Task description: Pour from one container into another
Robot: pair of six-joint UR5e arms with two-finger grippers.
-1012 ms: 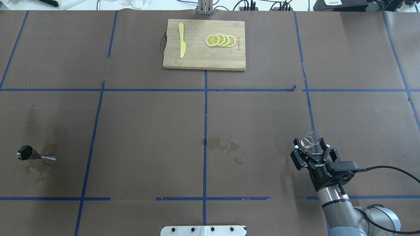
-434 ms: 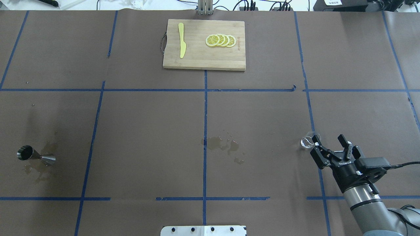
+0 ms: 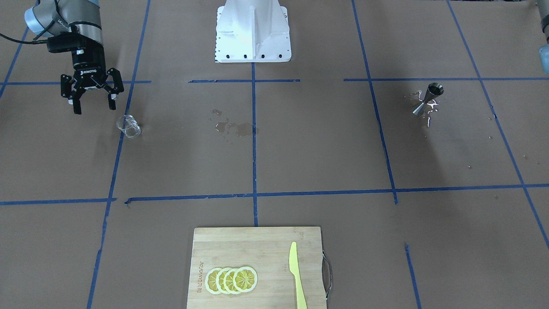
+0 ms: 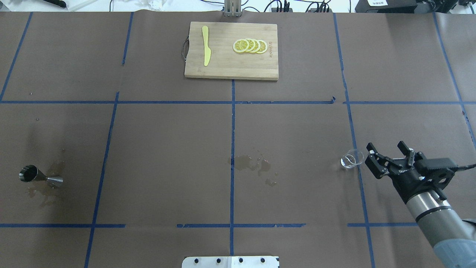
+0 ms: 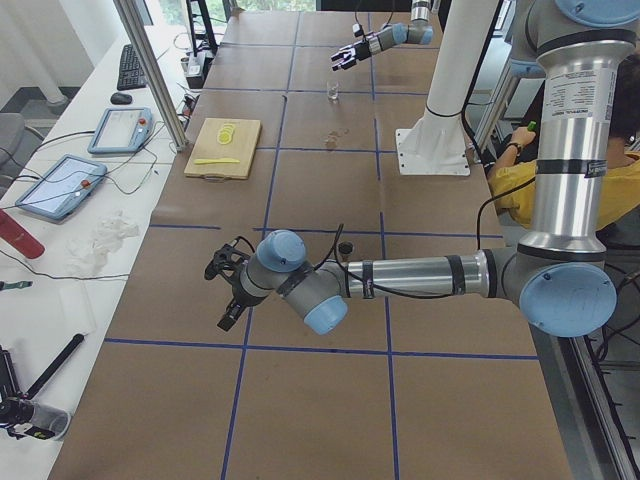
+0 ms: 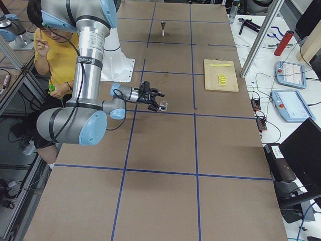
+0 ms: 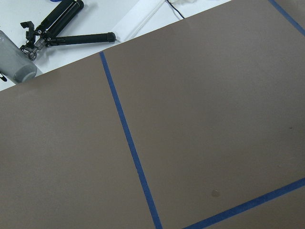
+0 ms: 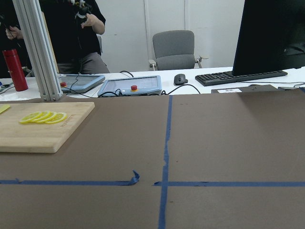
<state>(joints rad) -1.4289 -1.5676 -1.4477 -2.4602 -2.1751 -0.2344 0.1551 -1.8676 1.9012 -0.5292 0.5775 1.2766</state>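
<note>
Right gripper [image 4: 385, 146] hung wide open, empty, glass cup [image 4: 350, 159] just to its left; jigger [image 4: 40, 177] stood far off near the table's [image 4: 167, 149] left edge. Left gripper [image 5: 220, 293]: wide open, empty.

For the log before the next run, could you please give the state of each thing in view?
Cup: upright, unheld.
Jigger: upright, in a puddle.
Right gripper: open, empty.
Left gripper: open, empty.
Lemon slices: fanned on board.
Knife: flat on board.

Cup [image 4: 351, 159] stands beside right gripper [image 4: 386, 146], jigger [image 4: 40, 177] far across the table [image 4: 167, 149].
</note>
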